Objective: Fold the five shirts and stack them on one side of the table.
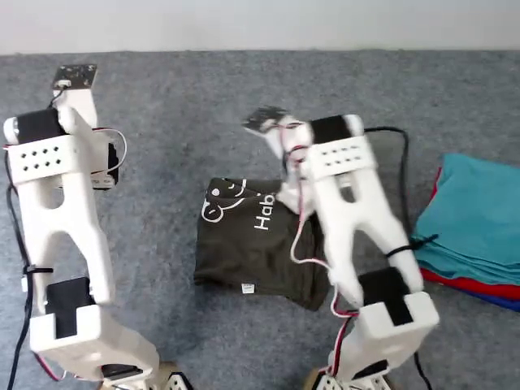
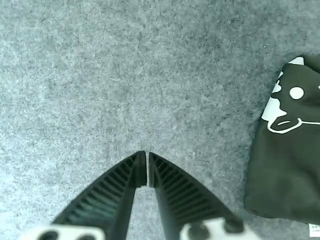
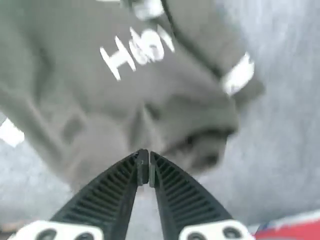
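Here the left claw and right claw sit clenched, empty, near the folded dark shirt.

table: grey felt-like cloth cover, fuzzy, rough, matt.
dark shirt: soft cloth, matt, creased. white print on it flat, smooth-looking.
folded shirts by right edge of table: teal, red, blue cloth, matt.
left arm, right arm: white plastic, smooth, slight sheen.
left hand, right hand: black plastic, ribbed inner faces, matt.
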Robot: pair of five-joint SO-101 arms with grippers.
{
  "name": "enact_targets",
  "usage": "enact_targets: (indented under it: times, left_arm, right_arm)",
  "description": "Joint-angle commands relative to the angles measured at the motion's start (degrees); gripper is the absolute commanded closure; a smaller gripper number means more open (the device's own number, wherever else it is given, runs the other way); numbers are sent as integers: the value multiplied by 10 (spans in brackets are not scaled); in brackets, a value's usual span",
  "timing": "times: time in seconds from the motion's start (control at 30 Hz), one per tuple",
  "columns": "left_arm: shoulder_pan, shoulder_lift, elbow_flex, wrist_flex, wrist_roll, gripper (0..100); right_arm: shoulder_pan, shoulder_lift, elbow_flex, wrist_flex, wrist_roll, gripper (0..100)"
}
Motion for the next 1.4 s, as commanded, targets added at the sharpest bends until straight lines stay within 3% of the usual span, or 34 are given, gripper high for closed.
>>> enact_targets:
  times: [0.0, 0.23, 0.47, 0.7, 0.83, 0.97, 1.17, 1.37]
  left_arm:
    - [-4, -28, -3, 11, 3, 986]
    - [-1, -28, -3, 11, 3, 986]
    - [0, -28, -3, 10, 3, 986]
    - [0, -28, -3, 10, 3, 986]
    - [0, -28, -3, 10, 3, 986]
    - [-3, -28, -3, 10, 3, 986]
    - [-4, -28, -3, 10, 2, 986]
    - [-4, -27, -3, 10, -1, 986]
  right_arm:
    - [-19, 36, -24, -40, 3, 990]
    - [64, 156, -25, -2, 6, 990]
    - [102, 141, -33, 113, 25, 990]
    - [21, 47, -98, 119, 26, 990]
    - [-37, 53, -120, 53, 26, 990]
    - [-51, 92, -121, 4, 24, 990]
    - [-45, 95, -156, 130, -89, 963]
    - [43, 92, -142, 128, -165, 762]
